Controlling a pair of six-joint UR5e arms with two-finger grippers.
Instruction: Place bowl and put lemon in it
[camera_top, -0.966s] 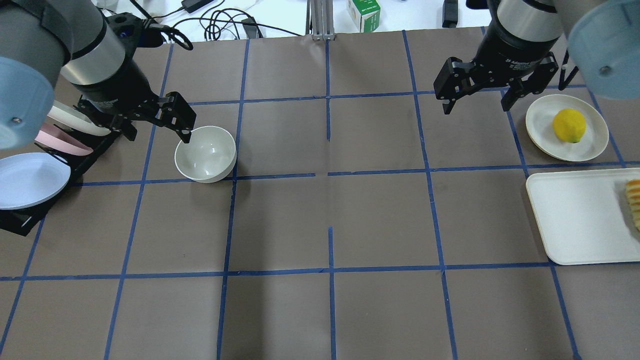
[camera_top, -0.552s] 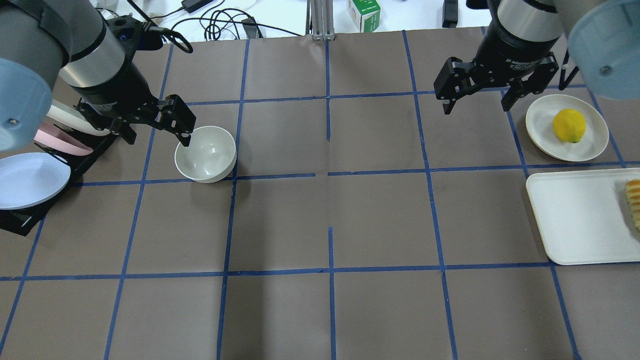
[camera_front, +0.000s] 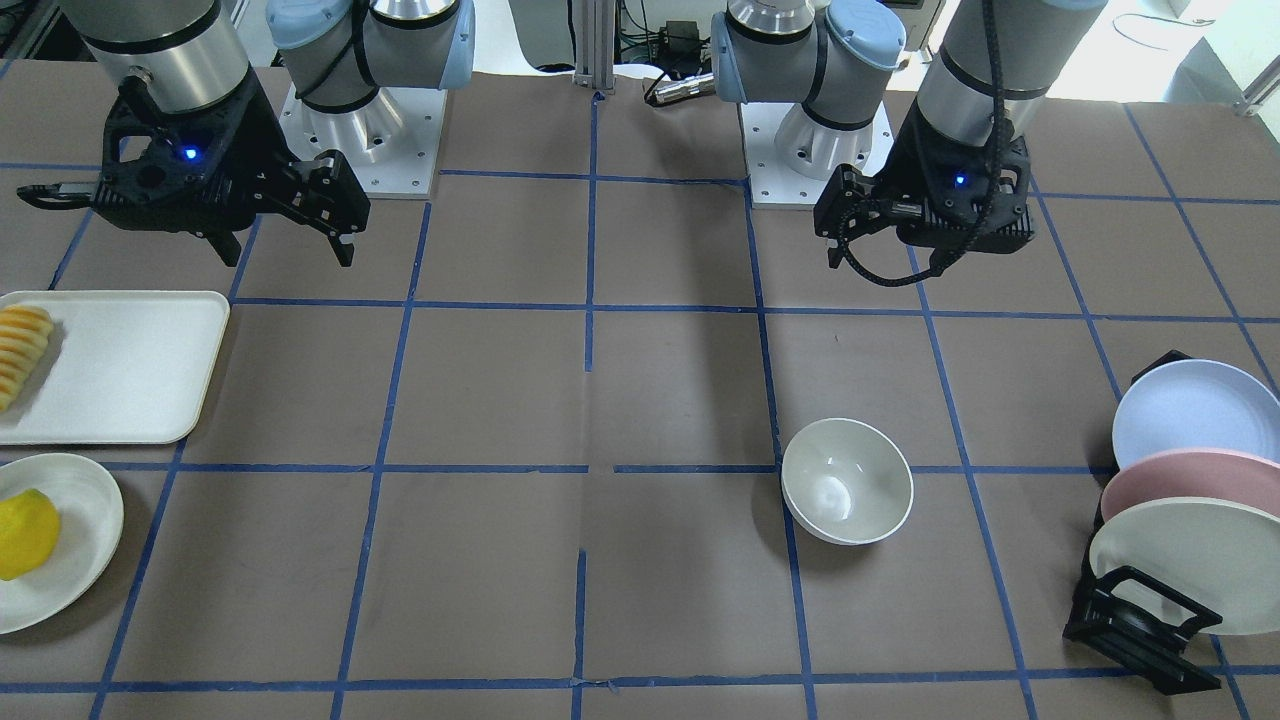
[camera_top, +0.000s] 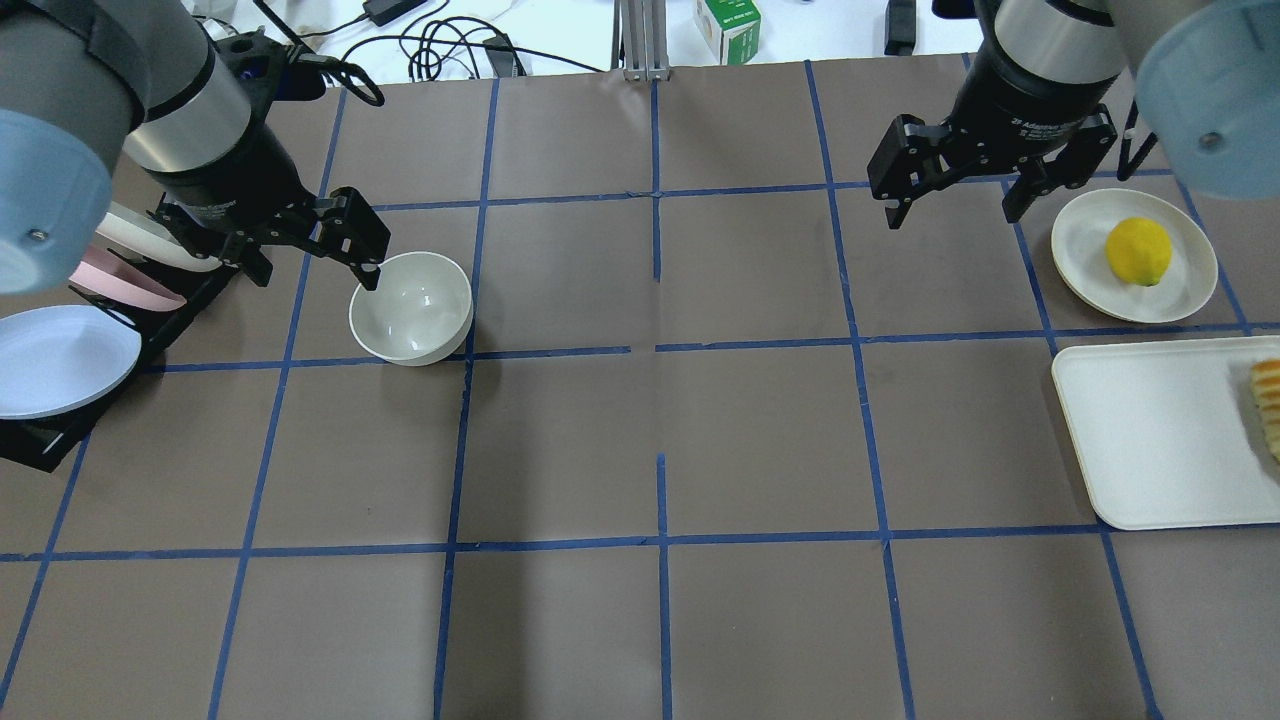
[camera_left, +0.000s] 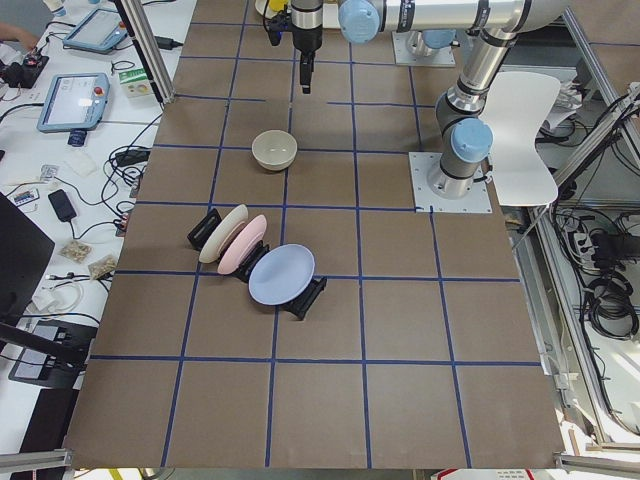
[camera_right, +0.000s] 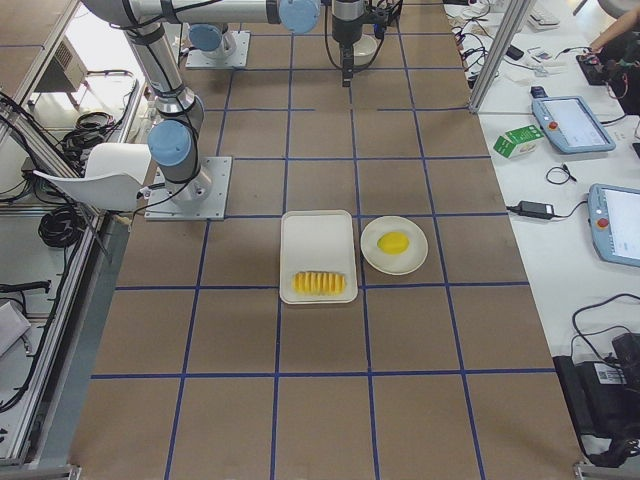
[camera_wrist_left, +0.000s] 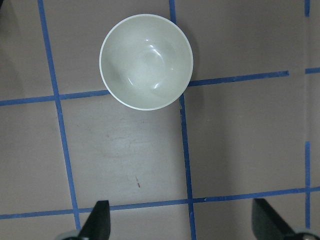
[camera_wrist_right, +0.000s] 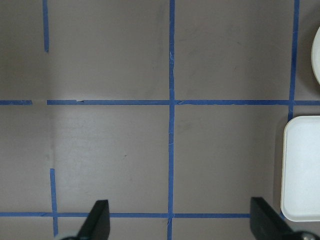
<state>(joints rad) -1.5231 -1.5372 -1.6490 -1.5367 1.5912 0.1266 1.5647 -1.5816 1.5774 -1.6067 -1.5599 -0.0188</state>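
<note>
bowl looks placed on the desk — lemon not in yet; left end effector and right end effector spread, empty.

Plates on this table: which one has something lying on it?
The flat off-white plate beside the white tray: the lemon lies on it. The blue plate, pink plate and cream plate lean in the black rack, carrying nothing.
</note>
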